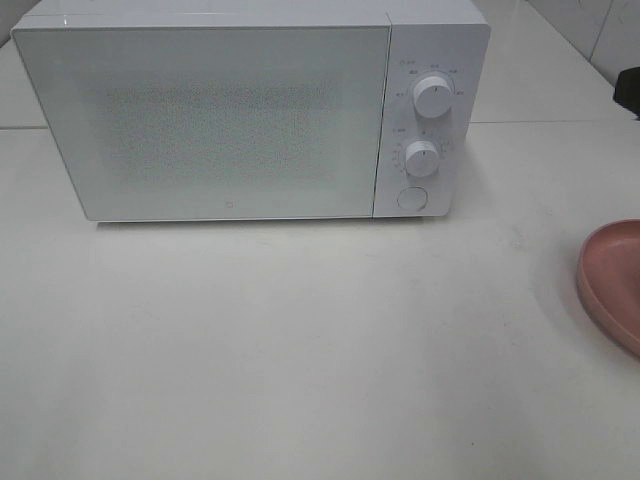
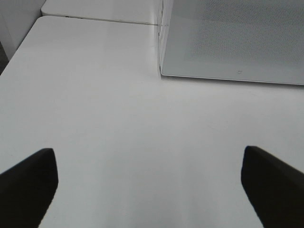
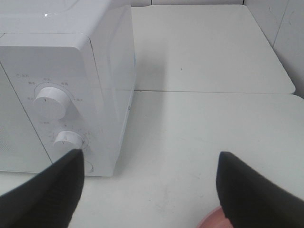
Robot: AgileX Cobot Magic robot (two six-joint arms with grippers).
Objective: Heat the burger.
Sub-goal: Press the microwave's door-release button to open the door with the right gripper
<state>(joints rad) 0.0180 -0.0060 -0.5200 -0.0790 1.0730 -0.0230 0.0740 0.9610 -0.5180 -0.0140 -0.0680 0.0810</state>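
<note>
Surveying left to right: the left hand (image 2: 147, 152) has its fingers spread wide with nothing between them. It hovers over bare tabletop (image 1: 300, 350) off the front left corner of the microwave (image 1: 200, 120). The microwave door is shut and its frosted front hides the inside. On the panel right of the door are the upper dial (image 1: 433, 96), the lower dial (image 1: 422, 158) and, lowest, the round button (image 1: 411, 198). The right hand (image 3: 149, 154) is also spread and empty, near the panel end. The pink plate (image 1: 615, 280) is cut off by the view's right edge, and its visible part is bare.

The burger shows in no view. I cannot tell whether it is on the hidden part of the plate or behind the door.

Judgement: this is the reach toward the pink plate, still under way. The next move calls for the right hand to close on the plate.
</note>
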